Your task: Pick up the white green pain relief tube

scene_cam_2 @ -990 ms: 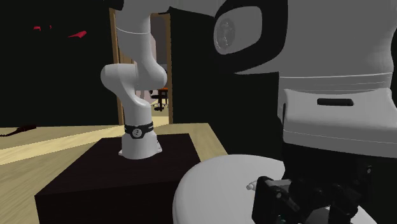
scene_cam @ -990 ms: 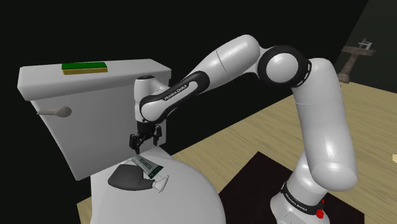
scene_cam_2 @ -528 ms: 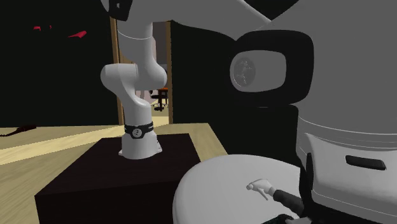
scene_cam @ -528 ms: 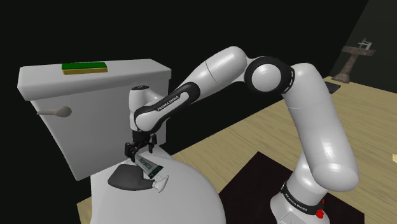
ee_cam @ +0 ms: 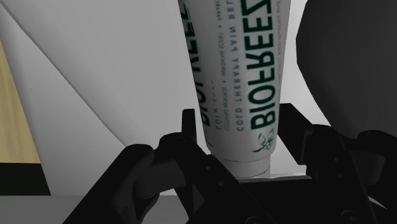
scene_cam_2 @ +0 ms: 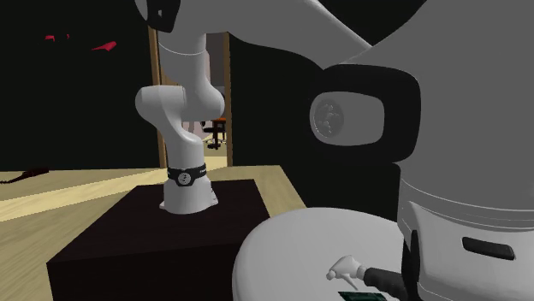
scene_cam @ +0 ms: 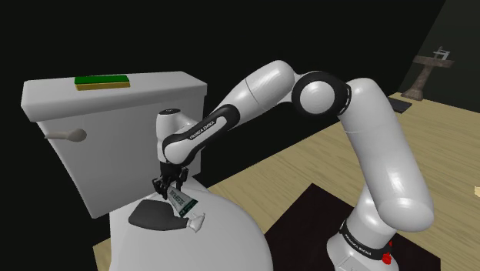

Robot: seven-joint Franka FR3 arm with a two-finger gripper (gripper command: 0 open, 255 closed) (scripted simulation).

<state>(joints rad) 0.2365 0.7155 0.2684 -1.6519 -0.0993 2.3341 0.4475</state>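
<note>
One white tube (scene_cam: 183, 204) with dark green BIOFREEZE lettering is being shown lying on one toilet lid (scene_cam: 227, 239), beside one dark grey shape (scene_cam: 152, 218). It is being straddled by one gripper (scene_cam: 165, 187), whose fingers are being held apart, close on either side.

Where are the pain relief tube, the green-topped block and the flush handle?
pain relief tube (ee_cam: 235, 83), wrist view, on its printed body.
green-topped block (scene_cam: 101, 79), shoulder view, on its green top.
flush handle (scene_cam: 75, 135), shoulder view, on its rounded end.
</note>
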